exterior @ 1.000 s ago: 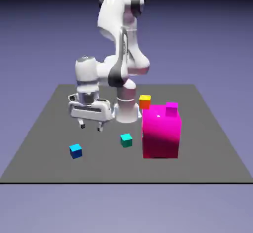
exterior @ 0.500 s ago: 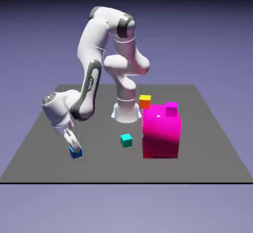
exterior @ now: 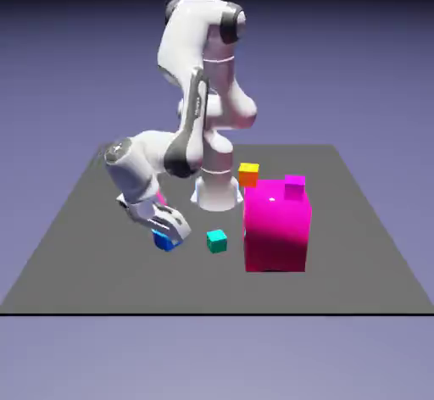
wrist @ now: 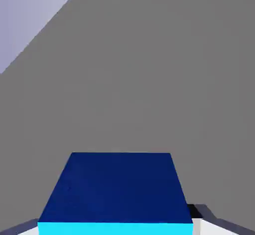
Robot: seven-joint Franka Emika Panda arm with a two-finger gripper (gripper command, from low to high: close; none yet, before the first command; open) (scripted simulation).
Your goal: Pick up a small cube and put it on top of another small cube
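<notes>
Exterior view: my gripper (exterior: 167, 237) clenched on blue cube (exterior: 163, 241), low over table (exterior: 76, 246) toward its left front, beside teal cube (exterior: 217, 241). Pink cube (exterior: 294, 186) atop magenta block (exterior: 276, 225), far right corner

Hand view: blue cube (wrist: 117, 189) large between fingertips (wrist: 197, 223), grey table (wrist: 149, 69) beyond

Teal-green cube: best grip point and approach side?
Take the teal-green cube by two opposite vertical side faces, coming straight down from above. It sits flat and alone on the table, faces flat and parallel, top clear; the large magenta block stands apart on the exterior view's right.
</notes>
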